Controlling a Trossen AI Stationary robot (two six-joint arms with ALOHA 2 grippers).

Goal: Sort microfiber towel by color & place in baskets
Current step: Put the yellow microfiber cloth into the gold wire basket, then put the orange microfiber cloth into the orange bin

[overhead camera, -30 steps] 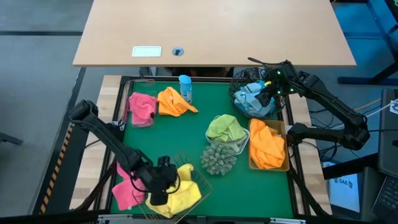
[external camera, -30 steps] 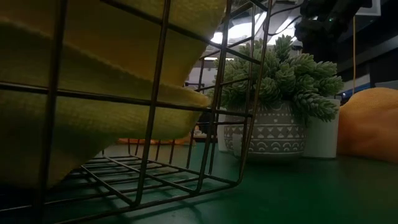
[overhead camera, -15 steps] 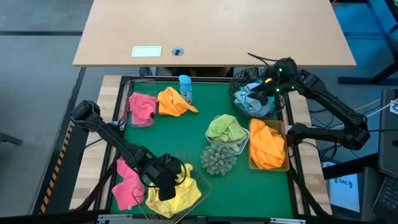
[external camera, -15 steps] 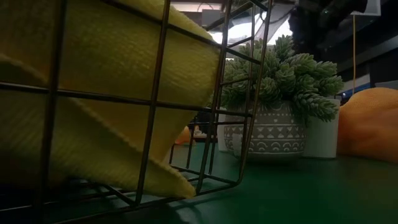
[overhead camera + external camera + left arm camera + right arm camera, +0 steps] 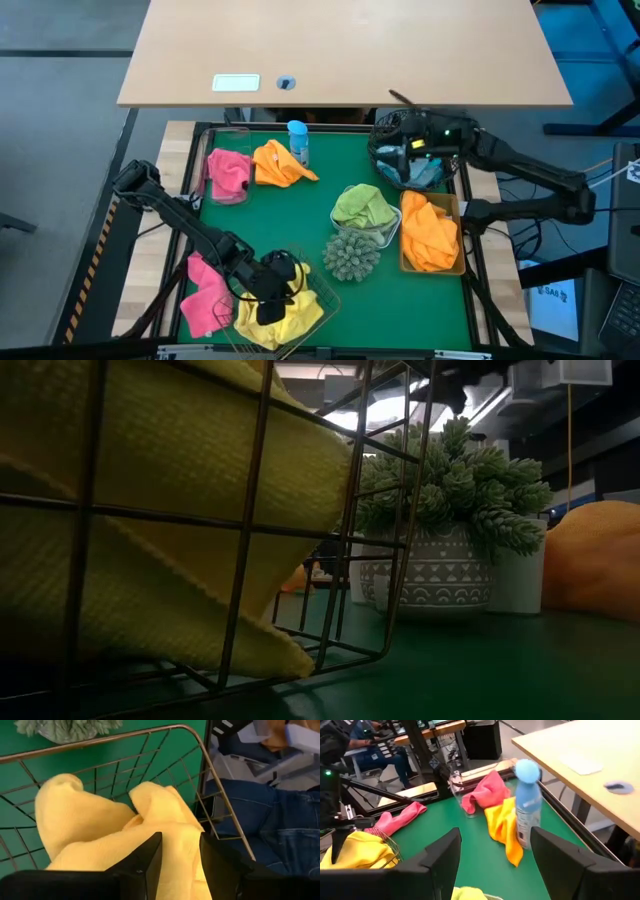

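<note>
Thin gold metal wire forms the square basket (image 5: 200, 750), holding a yellow towel (image 5: 110, 835) of soft, ribbed matt cloth; the table (image 5: 310, 220) has a matt green surface; the spray bottle (image 5: 526, 805) is smooth blue plastic

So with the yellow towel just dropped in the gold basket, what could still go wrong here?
The left tool sits open right over the yellow towel in the gold wire basket; lifting away, a finger could snag the cloth and drag it out. The loose orange towel lies against the blue spray bottle, so grabbing it might tip the bottle.
</note>
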